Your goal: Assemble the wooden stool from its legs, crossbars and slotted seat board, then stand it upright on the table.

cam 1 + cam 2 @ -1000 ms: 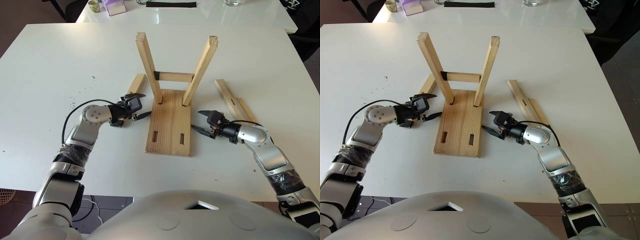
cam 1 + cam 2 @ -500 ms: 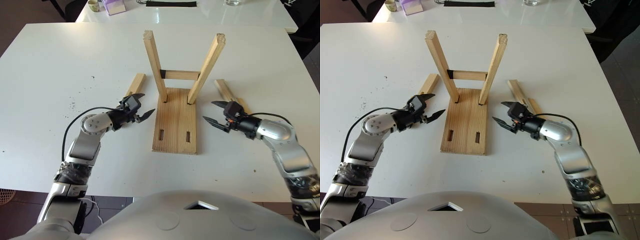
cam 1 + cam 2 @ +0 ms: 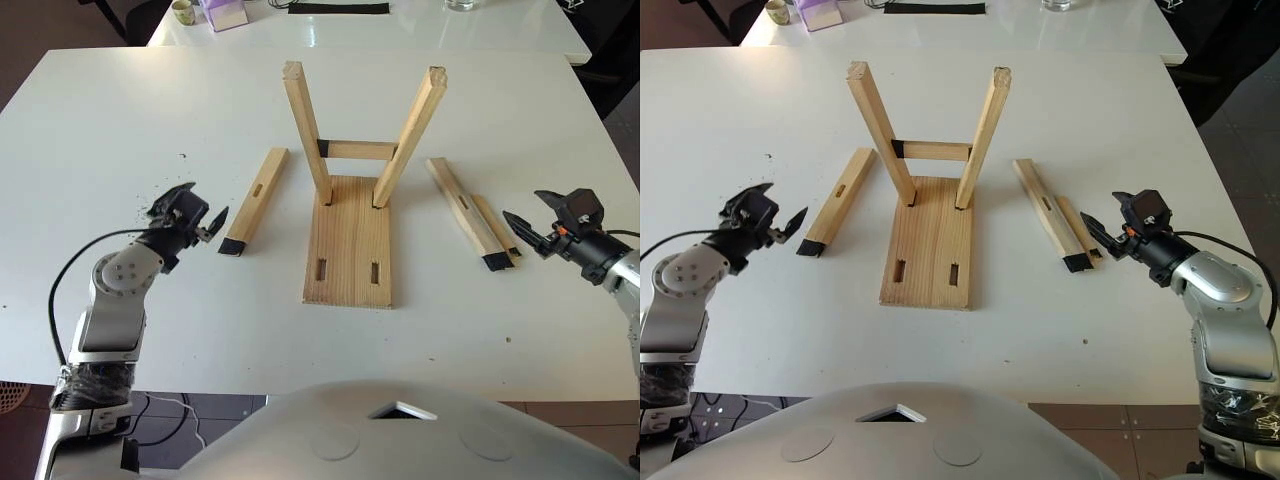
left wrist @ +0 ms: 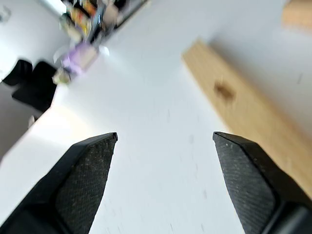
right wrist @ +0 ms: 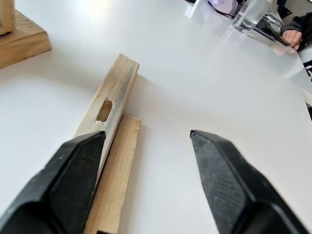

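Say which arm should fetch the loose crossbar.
Right, likely: the right gripper, jaws open, sits just beside the crossbar, while the left gripper is across the seat board from it.

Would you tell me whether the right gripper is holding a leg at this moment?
No, the right gripper is open and empty, and the nearby leg lies loose.

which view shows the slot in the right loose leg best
The right wrist view: the right loose leg lies close, its slot plain. The eye views show the whole leg, the slot only a small mark. The left wrist view faces the other loose leg.
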You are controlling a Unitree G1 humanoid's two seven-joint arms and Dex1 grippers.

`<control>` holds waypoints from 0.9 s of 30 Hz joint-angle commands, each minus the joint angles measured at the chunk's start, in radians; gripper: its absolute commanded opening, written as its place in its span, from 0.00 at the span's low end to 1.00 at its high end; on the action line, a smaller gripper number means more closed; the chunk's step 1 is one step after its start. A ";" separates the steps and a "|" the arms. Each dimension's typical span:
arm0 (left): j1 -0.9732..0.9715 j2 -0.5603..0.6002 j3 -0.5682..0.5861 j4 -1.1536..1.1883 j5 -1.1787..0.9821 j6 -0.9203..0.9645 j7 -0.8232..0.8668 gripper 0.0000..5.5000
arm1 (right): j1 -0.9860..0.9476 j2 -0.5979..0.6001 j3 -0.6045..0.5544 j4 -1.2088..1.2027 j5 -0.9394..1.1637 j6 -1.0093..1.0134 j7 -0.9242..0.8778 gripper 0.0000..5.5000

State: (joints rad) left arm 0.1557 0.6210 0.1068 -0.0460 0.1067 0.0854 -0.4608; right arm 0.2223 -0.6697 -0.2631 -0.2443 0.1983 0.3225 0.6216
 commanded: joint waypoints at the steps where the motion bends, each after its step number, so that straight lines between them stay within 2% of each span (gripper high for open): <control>1: 0.017 -0.004 -0.053 0.083 0.036 -0.076 0.002 0.66 | -0.054 0.035 0.036 0.060 -0.015 -0.036 -0.023 0.58; 9: 0.016 0.018 -0.123 0.145 0.058 -0.164 -0.028 0.66 | -0.057 0.079 0.074 0.195 -0.045 -0.123 -0.041 0.58; 17: 0.039 0.043 -0.162 0.144 0.064 -0.194 -0.044 0.66 | -0.052 0.129 0.010 0.261 0.029 -0.114 -0.054 0.58; 27: 0.019 0.070 -0.167 0.157 0.052 -0.199 -0.057 0.66 | -0.044 0.106 0.053 0.324 -0.003 -0.145 -0.013 0.58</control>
State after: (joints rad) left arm 0.1380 0.6830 -0.0297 0.0773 0.1357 -0.1506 -0.4782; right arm 0.1687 -0.5527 -0.2312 0.0718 0.2123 0.1846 0.5924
